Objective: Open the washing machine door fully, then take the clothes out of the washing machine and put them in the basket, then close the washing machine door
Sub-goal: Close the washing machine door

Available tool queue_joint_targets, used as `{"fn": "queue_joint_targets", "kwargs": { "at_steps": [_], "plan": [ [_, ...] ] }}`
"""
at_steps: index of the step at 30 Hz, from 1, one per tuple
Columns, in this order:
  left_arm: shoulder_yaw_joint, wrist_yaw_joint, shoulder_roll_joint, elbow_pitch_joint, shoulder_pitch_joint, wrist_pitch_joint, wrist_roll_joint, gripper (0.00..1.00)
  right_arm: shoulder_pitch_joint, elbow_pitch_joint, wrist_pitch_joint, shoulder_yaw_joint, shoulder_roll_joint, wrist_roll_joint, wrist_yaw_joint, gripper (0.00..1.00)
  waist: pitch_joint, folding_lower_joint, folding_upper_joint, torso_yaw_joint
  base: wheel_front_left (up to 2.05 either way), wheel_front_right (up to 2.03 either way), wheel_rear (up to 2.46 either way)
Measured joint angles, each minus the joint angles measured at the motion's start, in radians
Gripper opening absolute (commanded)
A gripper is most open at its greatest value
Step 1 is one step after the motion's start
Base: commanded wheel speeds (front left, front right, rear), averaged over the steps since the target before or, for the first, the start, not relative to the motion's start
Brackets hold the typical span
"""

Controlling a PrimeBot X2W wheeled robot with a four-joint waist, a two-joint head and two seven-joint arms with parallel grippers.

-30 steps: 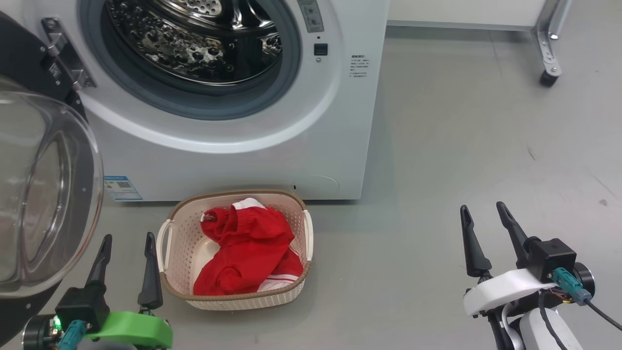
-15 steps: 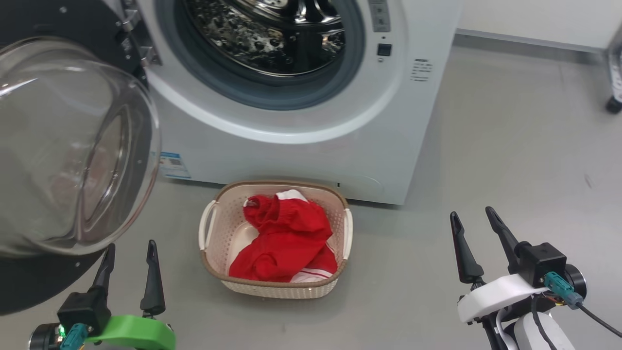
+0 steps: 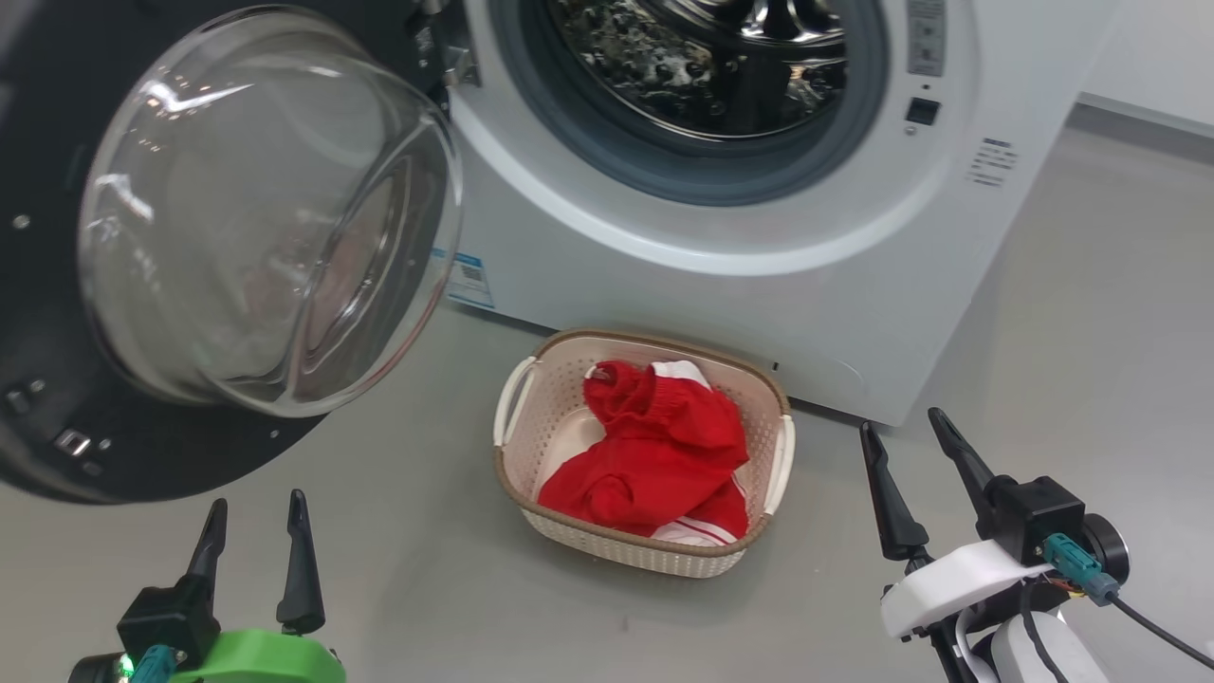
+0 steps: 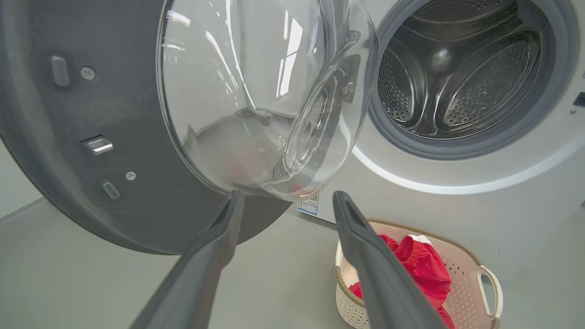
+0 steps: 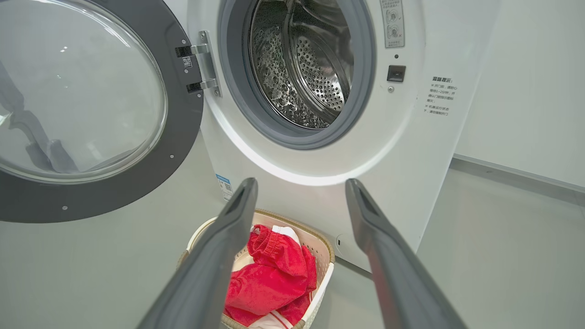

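Note:
The white washing machine (image 3: 759, 285) stands with its steel drum bare. Its door (image 3: 256, 218), black-rimmed with a bulging glass bowl, hangs wide open at the left. On the floor in front sits the cream basket (image 3: 526, 417) holding the red clothes (image 3: 654, 446) with a white panel. My left gripper (image 3: 256, 512) is open at the lower left, below the door's rim. My right gripper (image 3: 901, 427) is open at the lower right, right of the basket. The left wrist view looks at the door (image 4: 68, 137) and basket (image 4: 489, 283). The right wrist view shows the clothes (image 5: 274, 278) between my open fingers (image 5: 228, 228).
Grey floor (image 3: 427, 588) lies around the basket and grippers. A pale wall with a skirting strip (image 5: 516, 178) runs right of the machine. A blue label (image 3: 469, 280) sits low on the machine's front.
The head camera has swung left, so the machine, basket and door sit further right in view. Both grippers stay open and low.

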Motion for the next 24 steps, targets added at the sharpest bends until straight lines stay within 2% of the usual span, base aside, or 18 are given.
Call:
{"fn": "queue_joint_targets", "kwargs": {
  "at_steps": [11,24],
  "plan": [
    [0.031,0.021,0.0,0.005,0.022,0.0,-0.039,1.0,-0.012,0.019,0.0,0.083,0.0,0.0,0.013,1.0,0.003,0.0,0.0,0.109,0.0,0.0,0.0],
    [0.085,0.043,-0.001,-0.023,0.051,0.0,-0.07,1.0,-0.068,0.061,0.0,0.156,-0.002,0.0,0.022,1.0,0.02,0.0,0.0,0.133,0.0,0.0,0.0]
  ]
}}
